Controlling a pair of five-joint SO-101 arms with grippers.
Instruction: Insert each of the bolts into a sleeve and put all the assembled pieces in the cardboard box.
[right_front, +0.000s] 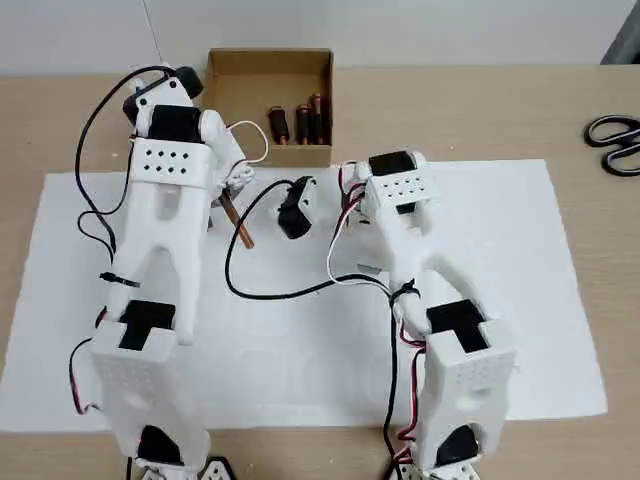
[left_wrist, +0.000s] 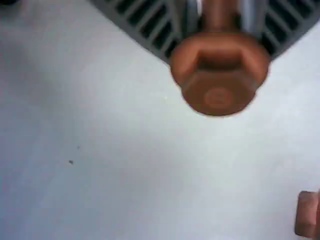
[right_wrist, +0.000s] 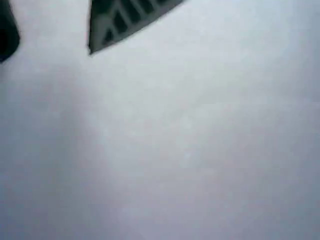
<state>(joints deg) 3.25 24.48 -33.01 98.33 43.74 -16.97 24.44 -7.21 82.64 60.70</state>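
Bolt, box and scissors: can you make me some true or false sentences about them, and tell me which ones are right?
1. The left tool holds a bolt. True.
2. The box is empty. False: brown pieces lie in it.
3. The scissors lie on the white paper. False: they lie on the bare table, off the paper.
4. The bolt is brown. True.
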